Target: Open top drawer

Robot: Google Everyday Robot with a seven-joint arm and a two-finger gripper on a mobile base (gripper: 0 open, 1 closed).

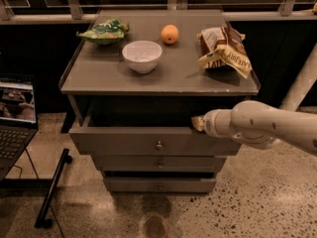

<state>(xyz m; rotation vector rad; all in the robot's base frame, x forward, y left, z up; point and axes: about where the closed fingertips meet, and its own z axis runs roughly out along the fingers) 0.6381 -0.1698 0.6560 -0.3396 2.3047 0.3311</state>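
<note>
The gripper (197,123) sits at the upper right edge of the top drawer (124,142), which stands partway out of the cabinet (79,108); whether the jaws are open or closed cannot be told. The drawer's knob (159,145) lies left of and slightly below the jaws, with 2 lower drawer fronts (129,162) beneath it. Above the jaws, the worktop (99,73) carries 1 white bowl (142,55) and 1 orange (170,34) up-left, 1 green bag (104,31) far left, and 1 chip bag (224,51) up-right.
</note>
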